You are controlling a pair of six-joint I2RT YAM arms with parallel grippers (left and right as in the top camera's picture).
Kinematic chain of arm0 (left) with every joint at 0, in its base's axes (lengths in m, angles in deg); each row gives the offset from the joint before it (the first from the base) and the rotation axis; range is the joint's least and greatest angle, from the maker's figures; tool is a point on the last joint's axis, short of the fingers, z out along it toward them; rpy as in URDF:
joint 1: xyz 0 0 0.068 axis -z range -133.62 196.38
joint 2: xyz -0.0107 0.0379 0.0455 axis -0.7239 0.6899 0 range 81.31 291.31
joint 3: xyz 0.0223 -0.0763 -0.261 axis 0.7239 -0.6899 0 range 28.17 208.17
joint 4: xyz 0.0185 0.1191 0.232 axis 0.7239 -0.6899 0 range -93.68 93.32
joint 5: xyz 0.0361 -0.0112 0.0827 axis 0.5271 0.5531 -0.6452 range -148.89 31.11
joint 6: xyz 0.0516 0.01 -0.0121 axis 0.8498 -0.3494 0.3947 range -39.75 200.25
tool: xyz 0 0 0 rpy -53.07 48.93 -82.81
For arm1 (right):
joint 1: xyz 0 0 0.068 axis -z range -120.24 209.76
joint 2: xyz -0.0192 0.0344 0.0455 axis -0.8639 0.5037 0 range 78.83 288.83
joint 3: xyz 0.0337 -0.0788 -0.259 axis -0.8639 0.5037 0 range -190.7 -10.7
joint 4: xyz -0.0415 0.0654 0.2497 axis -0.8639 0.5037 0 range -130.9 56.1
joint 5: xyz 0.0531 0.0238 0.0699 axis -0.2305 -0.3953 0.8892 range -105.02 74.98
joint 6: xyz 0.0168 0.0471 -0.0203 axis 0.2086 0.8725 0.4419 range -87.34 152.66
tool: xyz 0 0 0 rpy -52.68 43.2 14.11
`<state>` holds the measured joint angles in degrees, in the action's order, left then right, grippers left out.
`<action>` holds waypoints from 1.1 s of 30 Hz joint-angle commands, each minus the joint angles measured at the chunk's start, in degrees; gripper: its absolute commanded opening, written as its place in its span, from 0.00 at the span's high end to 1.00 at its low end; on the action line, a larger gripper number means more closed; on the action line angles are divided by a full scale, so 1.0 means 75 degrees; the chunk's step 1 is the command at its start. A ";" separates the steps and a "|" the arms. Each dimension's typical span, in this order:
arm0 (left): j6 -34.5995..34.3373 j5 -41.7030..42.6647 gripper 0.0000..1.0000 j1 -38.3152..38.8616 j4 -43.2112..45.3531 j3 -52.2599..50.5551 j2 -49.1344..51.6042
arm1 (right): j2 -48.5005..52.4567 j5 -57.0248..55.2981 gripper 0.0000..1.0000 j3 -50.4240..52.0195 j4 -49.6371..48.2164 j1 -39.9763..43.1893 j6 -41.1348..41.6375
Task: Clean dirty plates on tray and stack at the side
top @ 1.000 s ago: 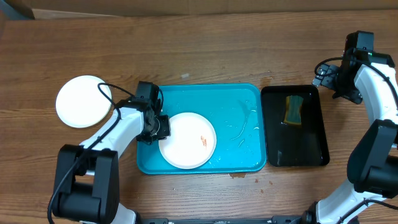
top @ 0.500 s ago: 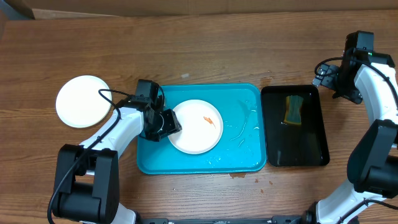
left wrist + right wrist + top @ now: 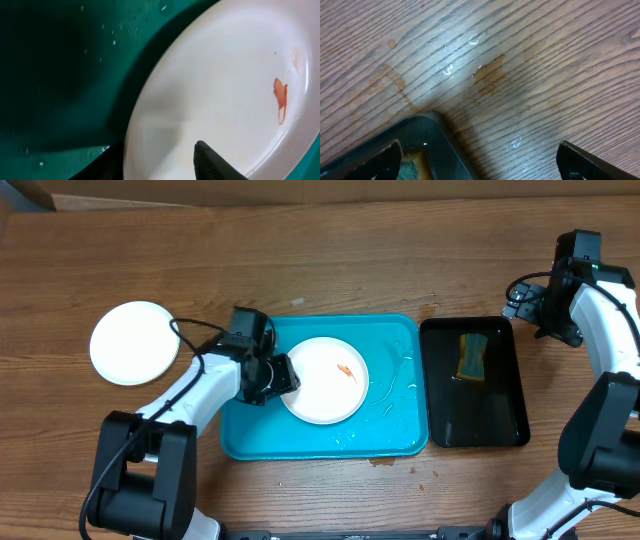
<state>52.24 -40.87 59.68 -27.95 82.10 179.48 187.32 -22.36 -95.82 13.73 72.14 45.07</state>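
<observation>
A white plate [image 3: 325, 380] with an orange food speck [image 3: 345, 371] lies in the turquoise tray [image 3: 395, 430]. My left gripper [image 3: 283, 377] is at the plate's left rim. In the left wrist view the plate [image 3: 225, 85] fills the right side of the frame. The left gripper [image 3: 159, 150] stands open astride its rim, one finger [image 3: 215, 162] over the plate and the other outside it. A second, clean-looking white plate [image 3: 135, 343] rests on the table left of the tray. My right gripper [image 3: 522, 305] is open and empty above the wood at the far right.
A narrow black tray [image 3: 490, 420] right of the turquoise one holds a yellow-green sponge [image 3: 472, 357]. In the right wrist view, the black tray's corner [image 3: 437, 135] and the sponge [image 3: 412, 167] show, with water drops [image 3: 447, 70] on the wood. A brown stain marks the table below the turquoise tray.
The left gripper and the speckled plate shifted right and a little farther back inside the tray. Its jaws went from pinched on the rim to spread apart. The right arm stayed still.
</observation>
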 commanded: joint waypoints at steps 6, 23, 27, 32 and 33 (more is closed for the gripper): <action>0.0799 -0.1070 0.59 0.0131 0.0729 0.0082 0.0067 | -0.0207 -0.0017 0.00 -0.0102 -0.0044 0.0009 0.0064; 0.1119 -0.1236 0.87 0.0254 0.0542 0.0082 0.0076 | -0.0207 -0.0017 0.00 -0.0102 -0.0047 0.0009 0.0064; 0.1169 -0.1288 0.88 0.0385 0.0554 0.0079 0.0114 | -0.0207 -0.0020 0.00 -0.0102 -0.0047 0.0009 0.0064; 0.1186 -0.1291 0.88 0.0402 0.0516 0.0073 0.0114 | -0.0207 -0.0017 0.00 -0.0102 -0.0047 0.0009 0.0064; 0.1250 -0.1288 0.88 0.0402 0.0513 0.0073 0.0117 | -0.0207 -0.0017 0.00 -0.0102 -0.0047 0.0012 0.0064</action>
<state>59.72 -50.77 62.43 -23.93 82.10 179.50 187.32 -22.34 -95.82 13.75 72.14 45.09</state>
